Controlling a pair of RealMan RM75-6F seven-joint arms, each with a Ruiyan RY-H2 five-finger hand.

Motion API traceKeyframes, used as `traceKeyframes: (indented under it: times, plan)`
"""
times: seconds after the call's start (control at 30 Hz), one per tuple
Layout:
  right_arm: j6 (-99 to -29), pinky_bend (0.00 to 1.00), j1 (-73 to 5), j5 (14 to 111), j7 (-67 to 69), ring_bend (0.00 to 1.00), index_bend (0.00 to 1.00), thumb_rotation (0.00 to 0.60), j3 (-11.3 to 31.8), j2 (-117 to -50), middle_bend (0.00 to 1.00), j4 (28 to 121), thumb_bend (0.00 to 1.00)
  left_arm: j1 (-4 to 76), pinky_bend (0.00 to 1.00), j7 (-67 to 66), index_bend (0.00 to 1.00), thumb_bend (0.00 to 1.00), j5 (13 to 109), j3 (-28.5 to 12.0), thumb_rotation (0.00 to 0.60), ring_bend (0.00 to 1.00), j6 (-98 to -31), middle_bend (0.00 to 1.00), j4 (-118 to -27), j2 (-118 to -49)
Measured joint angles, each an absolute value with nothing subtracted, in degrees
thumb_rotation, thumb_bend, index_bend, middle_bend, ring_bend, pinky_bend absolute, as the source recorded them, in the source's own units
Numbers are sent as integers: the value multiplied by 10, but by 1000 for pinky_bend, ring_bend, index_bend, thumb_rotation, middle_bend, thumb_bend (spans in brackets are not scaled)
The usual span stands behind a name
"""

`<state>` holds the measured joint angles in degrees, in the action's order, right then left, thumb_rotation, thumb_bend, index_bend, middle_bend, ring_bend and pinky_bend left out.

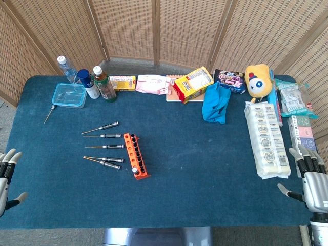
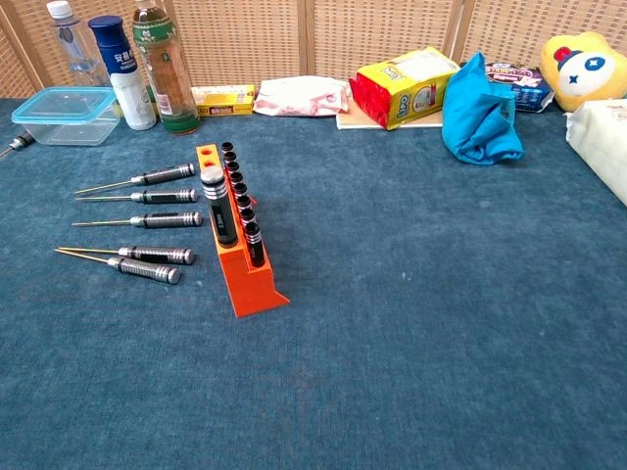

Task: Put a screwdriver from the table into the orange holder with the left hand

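Note:
Several black-handled screwdrivers lie side by side on the blue table, tips pointing left. Right of them stands the orange holder, with several screwdrivers upright in its slots. My left hand hangs at the table's left edge, fingers spread and empty, well left of the screwdrivers. At the front right corner my right hand is also open and holds nothing. Neither hand shows in the chest view.
Along the back edge stand a clear box, bottles, snack packets, a blue cloth and a yellow plush toy. A white packet lies at the right. One lone screwdriver lies far left.

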<state>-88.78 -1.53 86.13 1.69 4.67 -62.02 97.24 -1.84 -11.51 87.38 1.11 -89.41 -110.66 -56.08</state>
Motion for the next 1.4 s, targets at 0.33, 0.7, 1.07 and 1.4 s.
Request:
traceKeyframes:
  times: [0.33,0.7,1.07,1.4]
  plan:
    - [-884,6,-16,862,21,47,127,600,45,-620,43,972,94,-17,112,-114,0,75,872,12,600,0,-889,0,-1108,-560]
    - [-879,6,-17,853,34,47,127,600,49,-616,43,974,93,10,112,-114,82,115,864,5,600,0,-842,0,-1088,-582]
    - [-877,6,-16,855,46,47,127,600,47,-611,43,972,93,67,112,-173,353,175,853,-9,600,0,-770,0,-1062,-647]
    - [-874,7,-17,852,52,47,126,600,48,-609,43,972,93,110,112,-269,153,131,845,-5,600,0,-703,0,-1076,-687]
